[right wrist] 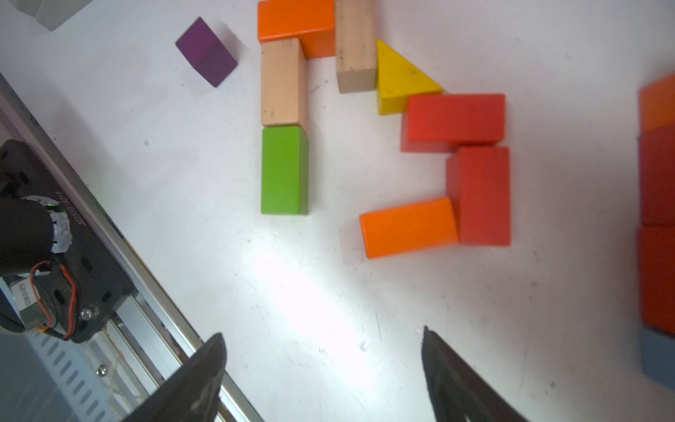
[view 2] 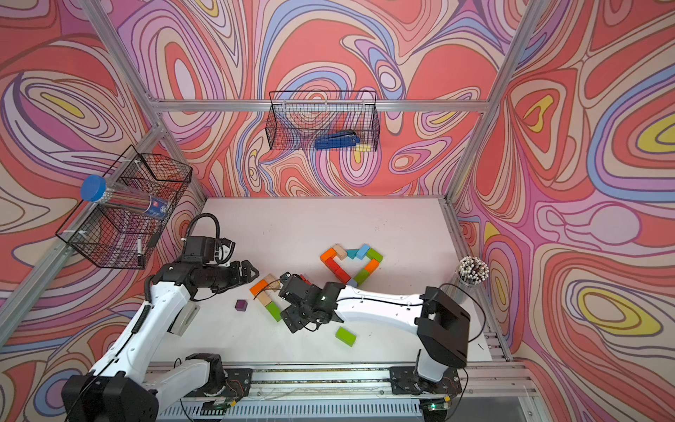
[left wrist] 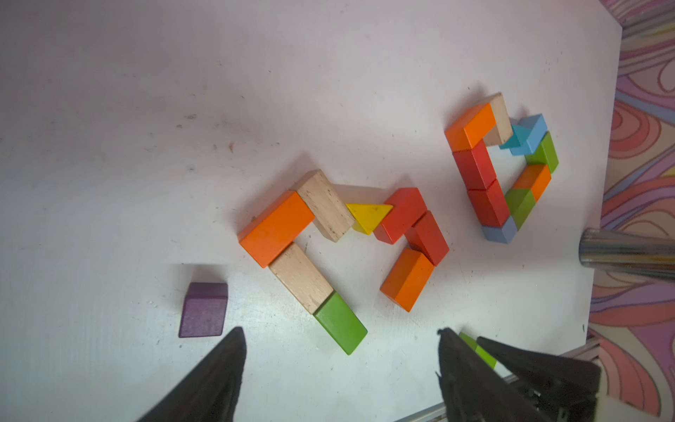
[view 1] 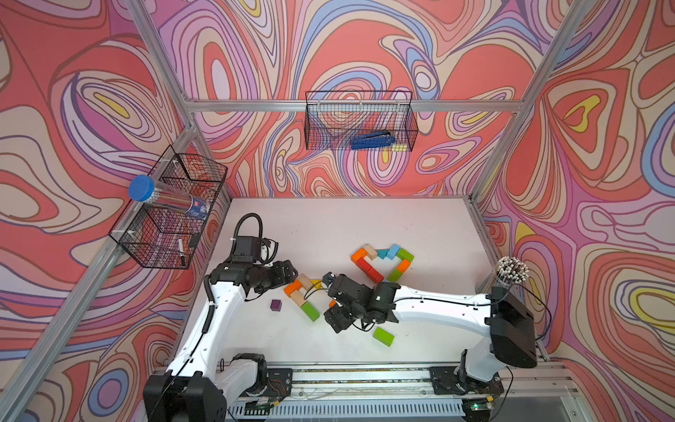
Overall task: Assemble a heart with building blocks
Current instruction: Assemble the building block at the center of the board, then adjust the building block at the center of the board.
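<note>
- The left gripper (view 1: 291,273) hangs at 9 o'clock of the half-built heart (view 1: 297,297). Its fingers (left wrist: 226,365) are spread wide with nothing between them.
- The right gripper (right wrist: 322,332) hovers over that heart's 3 o'clock side. Its fingers (right wrist: 449,372) are also wide apart and hold nothing.
- The half-built heart lies near the middle of the table (view 1: 328,226).
- At its 12 o'clock, a yellow wedge (left wrist: 369,215) touches a wooden brick (left wrist: 323,204) and a red brick (left wrist: 401,213).
- Its 9 o'clock side runs from an orange brick (left wrist: 275,228) through a second wooden brick (left wrist: 301,277) to a green brick (left wrist: 339,323), each touching the next.
- Its 3 o'clock side continues with a second red brick (left wrist: 429,237) and a second orange brick (left wrist: 407,279). This brick's end stands apart from the green brick.
- The finished heart (view 1: 367,263), a closed ring of touching bricks, lies at 2 o'clock of the half-built one.
- A purple cube (view 1: 276,305) sits alone at 9 o'clock of the half-built heart.
- A loose green brick (view 1: 383,336) lies at 4 o'clock of it.
</note>
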Robot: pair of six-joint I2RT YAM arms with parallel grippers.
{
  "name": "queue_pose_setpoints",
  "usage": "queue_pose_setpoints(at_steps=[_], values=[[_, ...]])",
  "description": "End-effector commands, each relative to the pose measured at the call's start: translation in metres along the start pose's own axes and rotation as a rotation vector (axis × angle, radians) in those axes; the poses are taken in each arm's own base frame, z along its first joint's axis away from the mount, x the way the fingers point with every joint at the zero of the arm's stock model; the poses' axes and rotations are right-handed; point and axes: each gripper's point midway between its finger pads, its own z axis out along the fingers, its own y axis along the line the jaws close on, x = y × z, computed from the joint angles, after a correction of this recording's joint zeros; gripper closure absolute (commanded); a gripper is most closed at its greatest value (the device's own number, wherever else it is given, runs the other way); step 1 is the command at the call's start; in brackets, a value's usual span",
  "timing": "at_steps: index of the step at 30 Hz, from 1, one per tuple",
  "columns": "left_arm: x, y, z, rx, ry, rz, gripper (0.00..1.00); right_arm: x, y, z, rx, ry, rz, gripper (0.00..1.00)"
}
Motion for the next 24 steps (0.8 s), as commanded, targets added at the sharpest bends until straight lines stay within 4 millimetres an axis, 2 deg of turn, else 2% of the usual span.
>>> queue_pose_setpoints(at_steps=[1, 7, 14, 20, 24], values=[[0.027, -0.009, 0.005, -0.011, 0.057, 0.063, 0.17, 0.041, -0.029, -0.009, 0.097, 0.055, 0.104, 0.12], [0.053, -0.034, 0.009, -0.003, 0.106, 0.2, 0.18, 0.085, -0.05, -0.022, 0.126, 0.095, 0.261, 0.04], [0.065, -0.041, 0.011, 0.002, 0.128, 0.207, 0.18, 0.124, -0.058, -0.011, 0.139, 0.182, 0.356, 0.02], [0.077, -0.042, 0.011, -0.028, 0.148, 0.225, 0.18, 0.127, -0.044, 0.0, 0.068, 0.203, 0.384, 0.05], [0.086, -0.041, 0.008, -0.042, 0.173, 0.207, 0.18, 0.12, -0.015, 0.002, -0.096, 0.21, 0.401, 0.12]])
